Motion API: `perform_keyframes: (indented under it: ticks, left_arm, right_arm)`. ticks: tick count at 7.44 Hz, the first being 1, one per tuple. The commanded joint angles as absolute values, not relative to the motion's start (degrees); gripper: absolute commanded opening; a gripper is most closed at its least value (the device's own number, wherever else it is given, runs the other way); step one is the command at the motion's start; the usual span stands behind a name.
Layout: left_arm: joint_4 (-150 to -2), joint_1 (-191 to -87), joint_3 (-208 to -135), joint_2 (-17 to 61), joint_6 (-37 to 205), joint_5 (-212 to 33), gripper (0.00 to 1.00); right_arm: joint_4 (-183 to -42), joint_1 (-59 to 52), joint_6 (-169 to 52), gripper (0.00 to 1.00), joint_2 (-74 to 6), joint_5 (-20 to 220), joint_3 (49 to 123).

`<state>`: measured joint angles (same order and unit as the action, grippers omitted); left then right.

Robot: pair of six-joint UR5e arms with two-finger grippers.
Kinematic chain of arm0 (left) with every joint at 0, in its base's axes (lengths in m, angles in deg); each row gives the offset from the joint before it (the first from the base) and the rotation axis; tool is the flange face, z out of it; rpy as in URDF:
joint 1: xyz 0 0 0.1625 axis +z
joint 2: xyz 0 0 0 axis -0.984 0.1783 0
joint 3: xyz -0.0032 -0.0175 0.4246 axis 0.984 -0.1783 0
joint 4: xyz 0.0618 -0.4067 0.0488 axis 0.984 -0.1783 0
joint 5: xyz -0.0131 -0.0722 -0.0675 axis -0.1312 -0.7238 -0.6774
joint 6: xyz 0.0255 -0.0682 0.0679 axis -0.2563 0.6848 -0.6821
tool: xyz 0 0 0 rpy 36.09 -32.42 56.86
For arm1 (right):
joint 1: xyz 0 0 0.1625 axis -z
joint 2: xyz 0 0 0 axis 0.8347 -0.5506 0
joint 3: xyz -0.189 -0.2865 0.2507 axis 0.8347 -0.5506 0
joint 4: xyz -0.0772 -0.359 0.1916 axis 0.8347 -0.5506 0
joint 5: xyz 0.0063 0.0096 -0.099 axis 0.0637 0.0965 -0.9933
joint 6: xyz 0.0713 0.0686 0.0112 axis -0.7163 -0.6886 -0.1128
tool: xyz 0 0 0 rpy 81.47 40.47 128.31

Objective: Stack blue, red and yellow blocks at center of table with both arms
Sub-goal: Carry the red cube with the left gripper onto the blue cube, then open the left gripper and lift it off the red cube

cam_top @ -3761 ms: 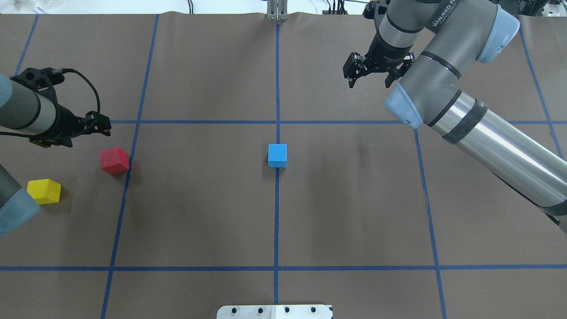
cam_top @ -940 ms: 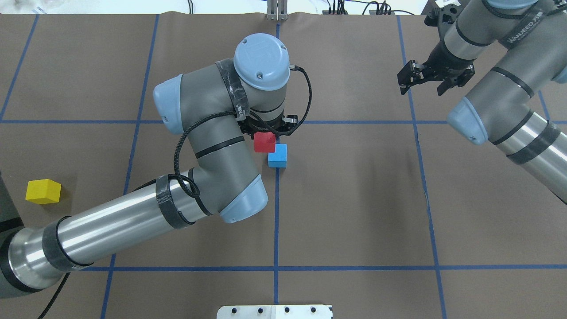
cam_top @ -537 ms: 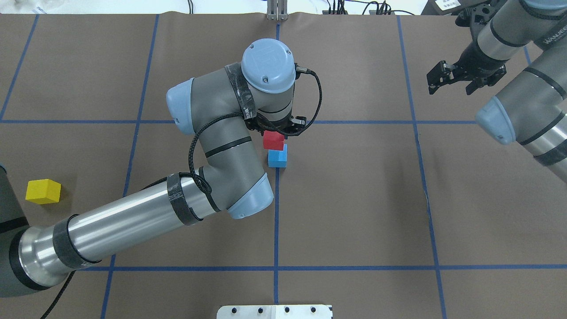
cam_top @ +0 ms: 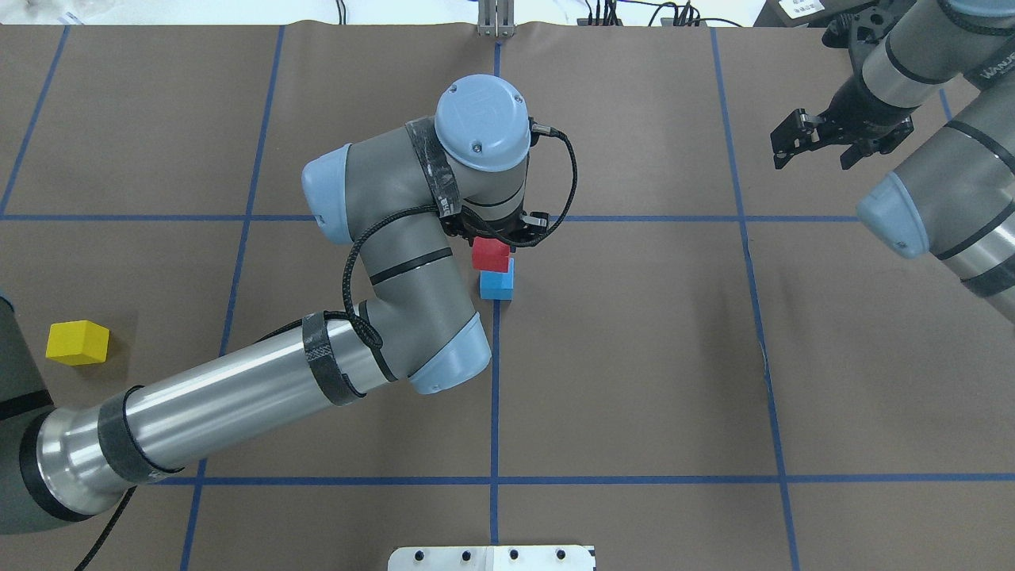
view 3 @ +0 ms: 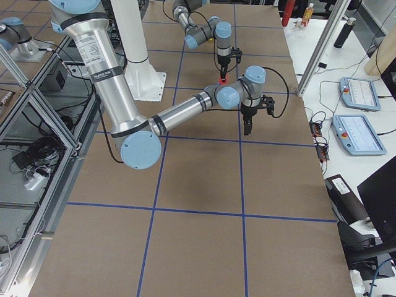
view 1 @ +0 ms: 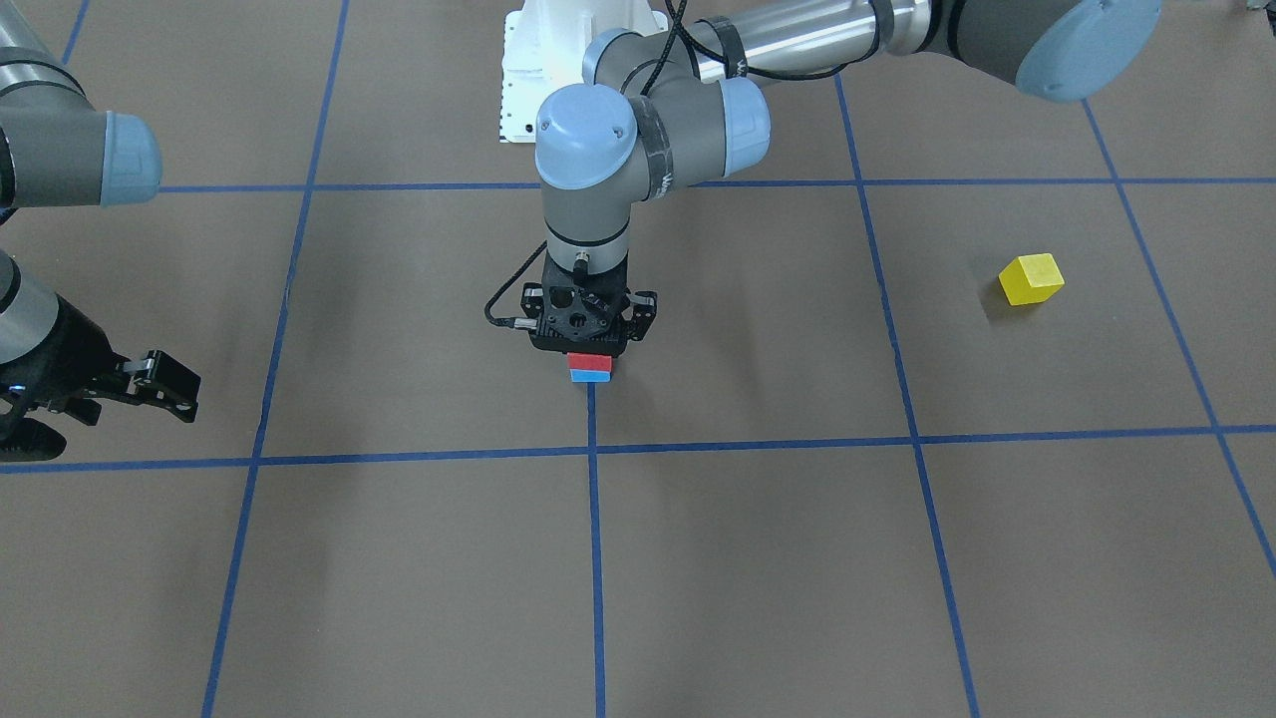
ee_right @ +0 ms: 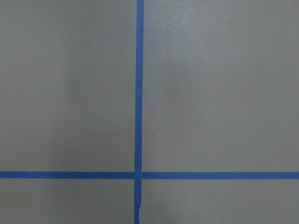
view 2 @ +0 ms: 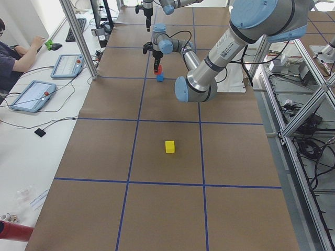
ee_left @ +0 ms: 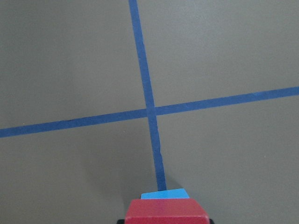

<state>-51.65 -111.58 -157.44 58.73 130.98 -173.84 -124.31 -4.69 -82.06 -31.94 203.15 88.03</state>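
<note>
Across the front-facing view, the brown paper table [view 1: 797, 558] carries a blue tape grid [view 1: 758, 439]; left gripper [view 1: 590, 356] clamps red block [view 1: 590, 364] atop blue block [view 1: 591, 377] at centre; yellow block [view 1: 1032, 278] lies well apart. Overhead: right gripper [cam_top: 815, 159] spread, empty. Exterior left: teach pendants [view 2: 31, 95] on a white desk [view 2: 31, 137].

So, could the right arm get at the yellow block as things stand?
Probably not: the yellow block lies at the table's far left, the right claw hangs far right, and the left arm, left claw shut on the red block, stretches between them.
</note>
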Motion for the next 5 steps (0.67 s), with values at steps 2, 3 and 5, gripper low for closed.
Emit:
perform_keyframes:
  ticks: [2, 3, 5]
  left_arm:
    - [-52.0, -111.5, -157.3, 58.7, 131.9, -173.9, 0.00]
    - [-52.2, -111.5, -157.3, 58.6, 132.3, -173.9, 0.62]
    - [-52.1, -111.5, -157.6, 58.4, 132.7, -173.9, 1.00]
  right_arm:
    - [-124.3, -4.8, -82.1, 0.99, -32.0, 203.2, 88.1]
    - [-124.3, -4.8, -82.1, 0.99, -32.0, 203.3, 88.0]
    - [-124.3, -4.9, -82.0, 0.99, -31.9, 203.3, 88.1]
